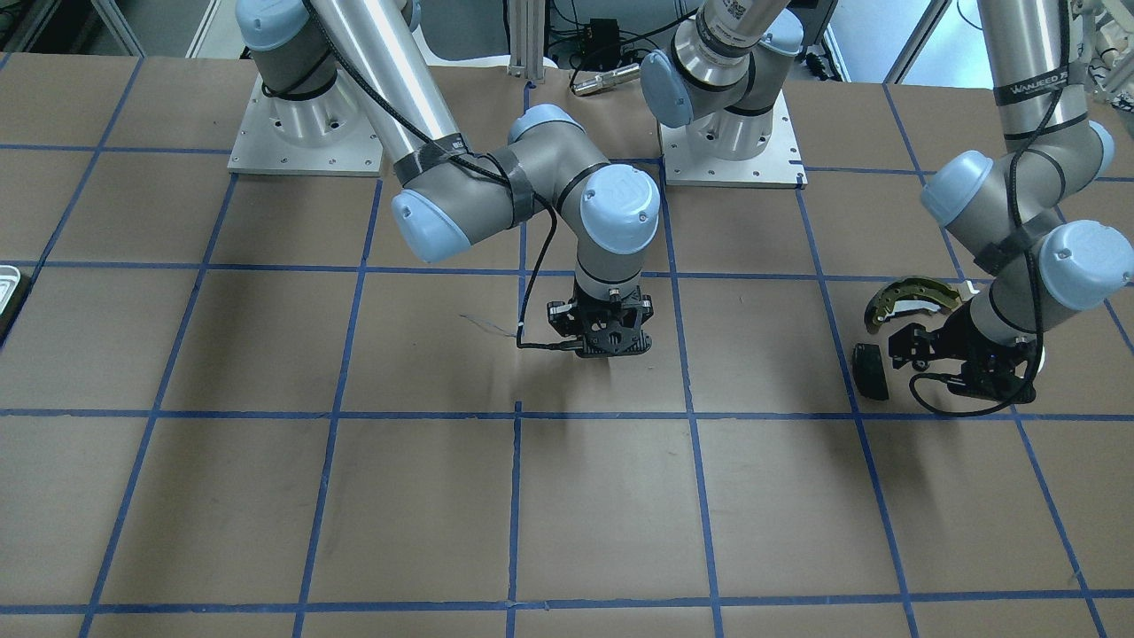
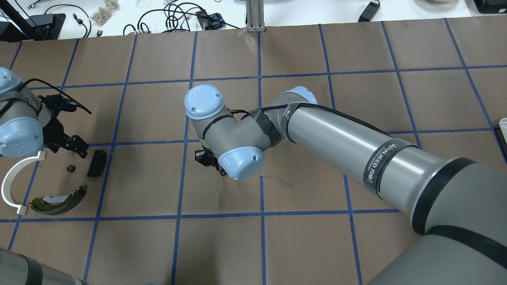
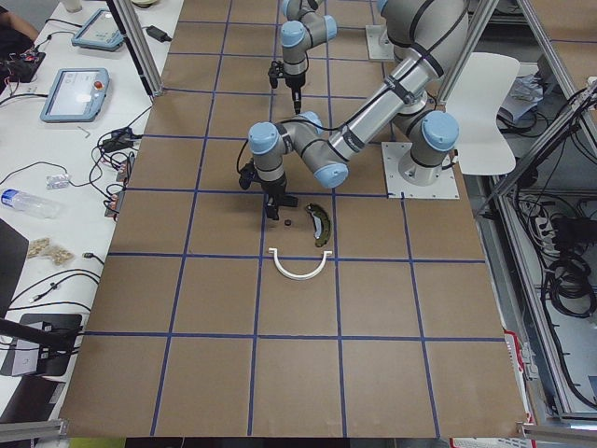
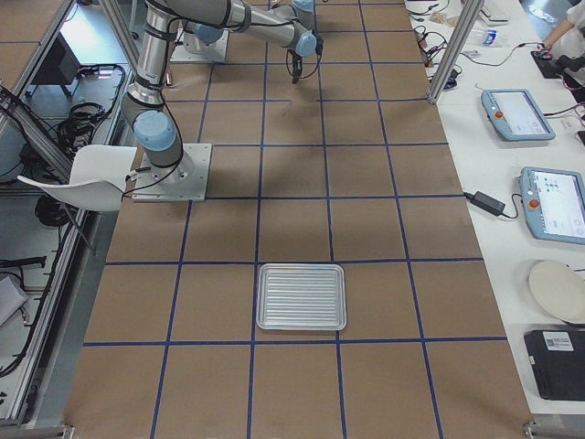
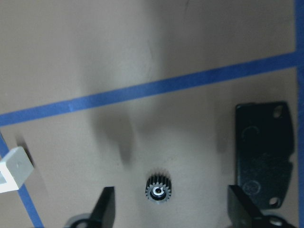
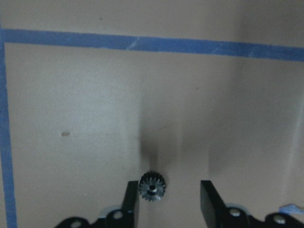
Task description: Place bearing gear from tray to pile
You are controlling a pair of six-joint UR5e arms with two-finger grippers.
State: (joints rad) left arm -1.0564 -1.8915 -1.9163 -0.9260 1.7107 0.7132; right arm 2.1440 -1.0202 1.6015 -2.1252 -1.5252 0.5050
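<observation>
1. Parts of the pile (image 3: 320, 224) are lying far left: white arc (image 2: 6, 183), olive brake shoe (image 2: 65, 204), black pad (image 2: 97, 163). One bearing gear (image 5: 158, 191) is lying flat among them, directly under the left gripper (image 5: 170, 209), whose fingers (image 5: 105, 211) are hanging spread wide, touching nothing.
2. Mid-table, the right gripper (image 6: 170, 199) is pointing down, jaws spread; a second gear (image 6: 152, 186) is sitting just beside one finger, unclamped, well right of the pile.
3. Tray (image 4: 301, 267) is lying far right, beyond both arms.

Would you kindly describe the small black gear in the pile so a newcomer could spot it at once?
Look at the table's end on the robot's left, where the white curved arc strip and olive-gold brake shoe lie. Between that strip and the black rectangular pad sits the small black gear: the only round, toothed part there.
</observation>
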